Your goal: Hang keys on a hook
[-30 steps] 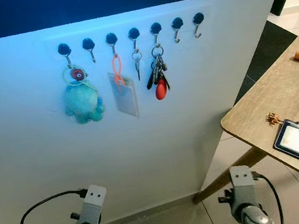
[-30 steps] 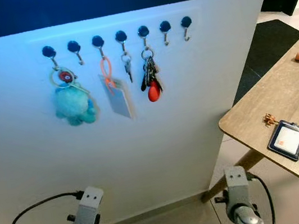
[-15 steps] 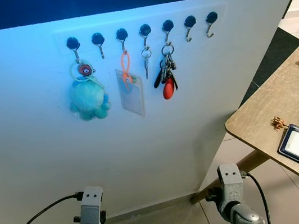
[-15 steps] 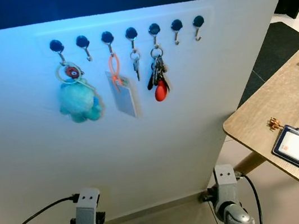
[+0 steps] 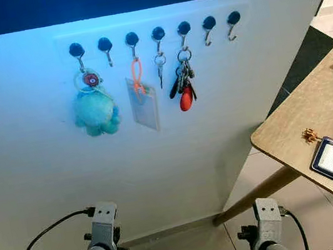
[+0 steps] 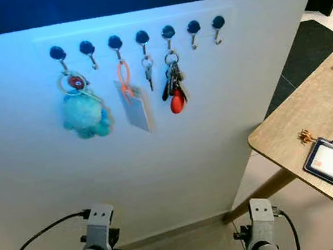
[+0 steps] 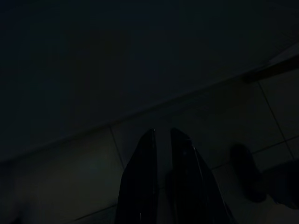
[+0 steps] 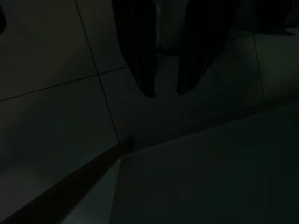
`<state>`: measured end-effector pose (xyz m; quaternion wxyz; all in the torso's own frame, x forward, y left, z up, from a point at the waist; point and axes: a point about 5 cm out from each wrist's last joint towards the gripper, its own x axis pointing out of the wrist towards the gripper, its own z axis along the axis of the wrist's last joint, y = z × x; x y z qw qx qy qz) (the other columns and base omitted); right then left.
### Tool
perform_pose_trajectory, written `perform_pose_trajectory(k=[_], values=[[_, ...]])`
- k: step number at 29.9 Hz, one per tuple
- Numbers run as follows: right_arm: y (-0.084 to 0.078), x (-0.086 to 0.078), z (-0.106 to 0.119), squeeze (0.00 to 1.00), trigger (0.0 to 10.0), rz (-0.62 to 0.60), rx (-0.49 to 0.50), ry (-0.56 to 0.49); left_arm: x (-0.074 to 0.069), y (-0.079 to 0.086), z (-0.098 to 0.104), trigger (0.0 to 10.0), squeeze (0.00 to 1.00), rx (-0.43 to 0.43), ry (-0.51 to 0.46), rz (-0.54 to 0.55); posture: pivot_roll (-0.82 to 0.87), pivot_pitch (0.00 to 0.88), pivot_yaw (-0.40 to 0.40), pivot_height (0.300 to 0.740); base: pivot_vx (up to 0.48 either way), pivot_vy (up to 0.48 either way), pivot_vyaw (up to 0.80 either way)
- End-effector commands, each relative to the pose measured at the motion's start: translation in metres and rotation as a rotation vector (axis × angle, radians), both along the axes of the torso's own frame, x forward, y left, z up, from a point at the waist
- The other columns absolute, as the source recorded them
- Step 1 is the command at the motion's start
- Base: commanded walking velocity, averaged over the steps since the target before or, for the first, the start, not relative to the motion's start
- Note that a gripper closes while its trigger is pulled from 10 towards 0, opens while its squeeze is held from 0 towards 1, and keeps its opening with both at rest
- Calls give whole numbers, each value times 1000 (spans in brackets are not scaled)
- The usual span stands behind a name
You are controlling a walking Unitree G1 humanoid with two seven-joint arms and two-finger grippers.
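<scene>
Bare hooks standing open on the rail's right end

The two rightmost hooks [image 5: 220, 26] are hanging bare, as is the second from the left [image 5: 105, 48]; the plush toy [image 5: 94, 110], card holder [image 5: 143, 100] and key bunch [image 5: 183, 86] are crowding the rest, while the worktop [image 5: 293, 127] is jutting in from the right.
</scene>
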<state>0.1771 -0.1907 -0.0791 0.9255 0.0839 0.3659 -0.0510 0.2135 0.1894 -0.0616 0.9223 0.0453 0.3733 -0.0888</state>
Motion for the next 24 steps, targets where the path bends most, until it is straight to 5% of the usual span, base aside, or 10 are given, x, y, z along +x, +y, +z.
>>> perform_pose_trajectory(k=[1, 24], values=[[-1, -3, -2, 0, 10000, -14, 3, 17, -1, -6, -2, 10000, 0, -15, 11, -3, 43, 39, -26, 740, 0, 0, 0], [1, 0, -1, 0, 10000, 2, 9, 13, 2, -3, 1, 10000, 0, -5, -4, 22, 57, 48, -31, 740, 0, 0, 0]])
